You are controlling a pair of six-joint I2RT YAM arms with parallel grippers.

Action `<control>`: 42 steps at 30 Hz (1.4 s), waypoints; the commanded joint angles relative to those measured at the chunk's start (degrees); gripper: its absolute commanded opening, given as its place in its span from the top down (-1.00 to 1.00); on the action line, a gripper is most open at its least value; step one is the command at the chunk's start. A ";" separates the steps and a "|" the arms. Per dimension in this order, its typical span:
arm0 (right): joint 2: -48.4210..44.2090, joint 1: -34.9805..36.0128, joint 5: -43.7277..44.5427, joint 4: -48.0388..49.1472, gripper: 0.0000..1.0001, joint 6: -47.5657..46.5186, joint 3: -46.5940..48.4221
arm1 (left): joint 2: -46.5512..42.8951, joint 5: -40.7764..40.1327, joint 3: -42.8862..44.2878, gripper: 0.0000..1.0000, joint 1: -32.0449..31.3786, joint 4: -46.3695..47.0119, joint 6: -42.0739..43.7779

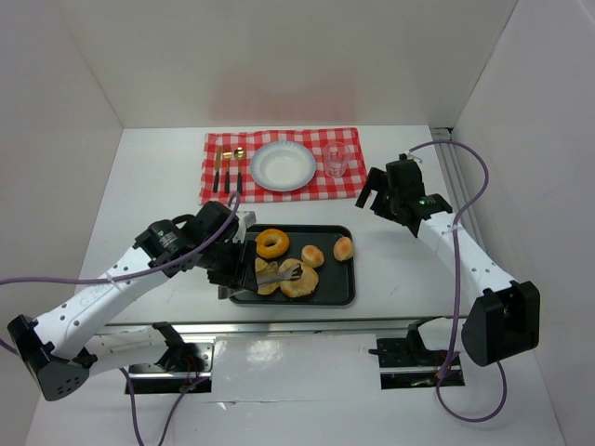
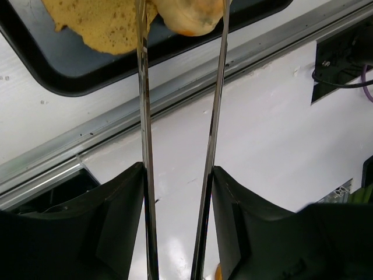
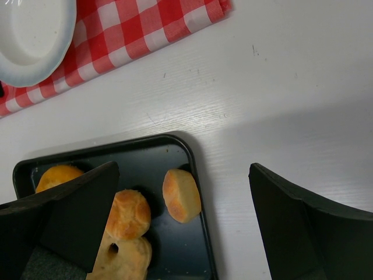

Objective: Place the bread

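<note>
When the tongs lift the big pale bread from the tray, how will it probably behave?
The bread looks thick and soft, so it probably dents rather than flops. The smooth metal tongs are narrow, so it may slip or pivot. Being round, it might roll if dropped.

Large round pale-tan bread point(image 1: 302, 282), small centre hole, flat on black tray point(image 1: 340, 290)

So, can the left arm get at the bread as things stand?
Likely yes: its tongs flank the bread on the tray, and nothing covers it, though the slice lies close beside.
</note>
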 commanded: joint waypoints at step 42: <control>-0.26 1.02 1.74 2.13 -1.00 0.44 0.78 | 18.92 -7.59 30.02 1.00 11.25 -2.91 7.65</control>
